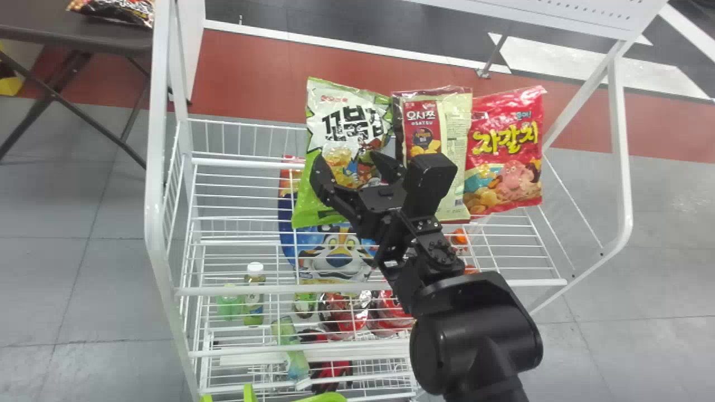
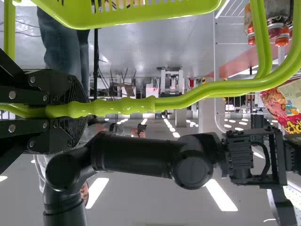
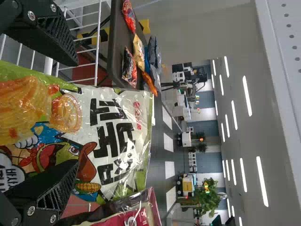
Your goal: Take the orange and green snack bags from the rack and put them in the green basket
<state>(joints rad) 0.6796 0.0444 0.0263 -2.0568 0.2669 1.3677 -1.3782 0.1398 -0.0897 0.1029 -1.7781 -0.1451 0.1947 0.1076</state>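
Right gripper point(image 3: 71, 115): stood spread.
Green snack bag point(image 3: 101, 136): seemed light, slick, crushable.
Bag sides point(image 1: 303, 192): suited a soft pinch.
Left gripper point(image 2: 83, 110): clamped round basket handle point(image 2: 126, 106).

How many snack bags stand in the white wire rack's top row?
3, left to right in the head view: a green-and-white plastic bag, partly behind the black right tool; a maroon-and-cream plastic bag; a red plastic bag. Others may be hidden behind.
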